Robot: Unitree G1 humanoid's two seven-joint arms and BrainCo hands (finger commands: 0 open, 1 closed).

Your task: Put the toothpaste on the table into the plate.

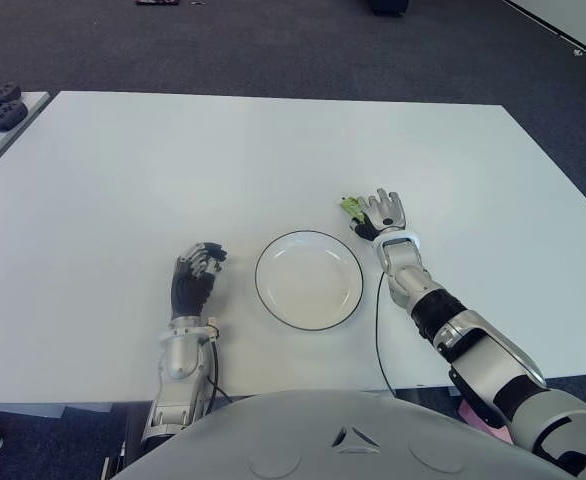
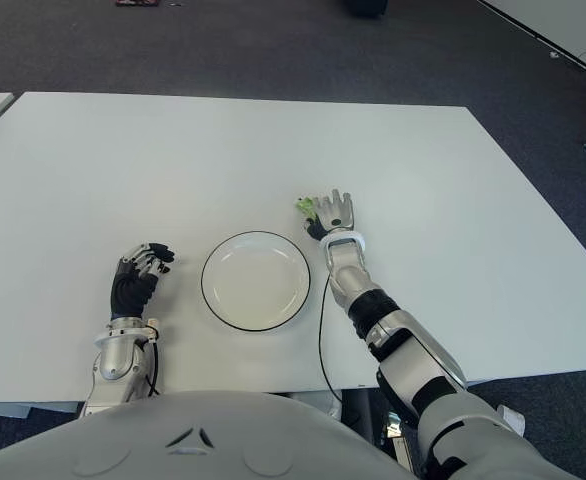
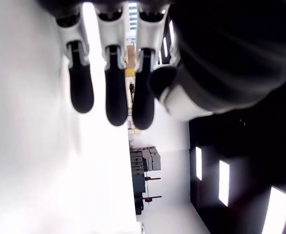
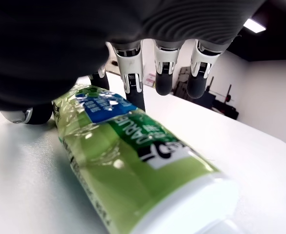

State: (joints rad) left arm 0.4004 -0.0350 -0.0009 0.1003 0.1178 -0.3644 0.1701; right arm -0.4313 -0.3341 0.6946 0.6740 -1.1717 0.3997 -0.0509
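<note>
Toothpaste, a green tube with a white cap, lies on the white counter at about one o'clock from the plate, just beside its rim. The right hand sits over it, fingers spread above the tube, not clamped on it. At nine o'clock from the plate, the left hand shows, fingers loosely apart, holding nothing

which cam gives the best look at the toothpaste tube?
Right wrist view: the green plastic toothpaste tube with white cap fills it, lying under the open right hand. Both eye views show only a green tip beside that hand; the left wrist view shows none.
</note>
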